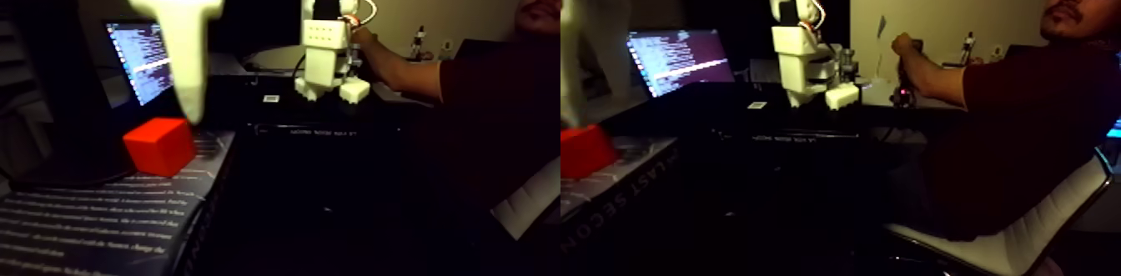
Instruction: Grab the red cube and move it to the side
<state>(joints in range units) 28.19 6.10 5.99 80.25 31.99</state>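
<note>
The white gripper [190,104] is hanging just above the cube [160,146], with its tip at the cube's top back edge. I cannot tell if the fingers are open. The cube is sitting on a dark book [100,221] with white writing; one edge is showing "LAST SECON" upside down. A laptop [138,58] is glowing behind.

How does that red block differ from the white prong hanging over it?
The small matte red cube is squat and boxy; the white plastic fingers are long and tapered. The cube rests on the printed dark sheet; the fingers hang over its right edge. Both are plain, single-coloured.
</note>
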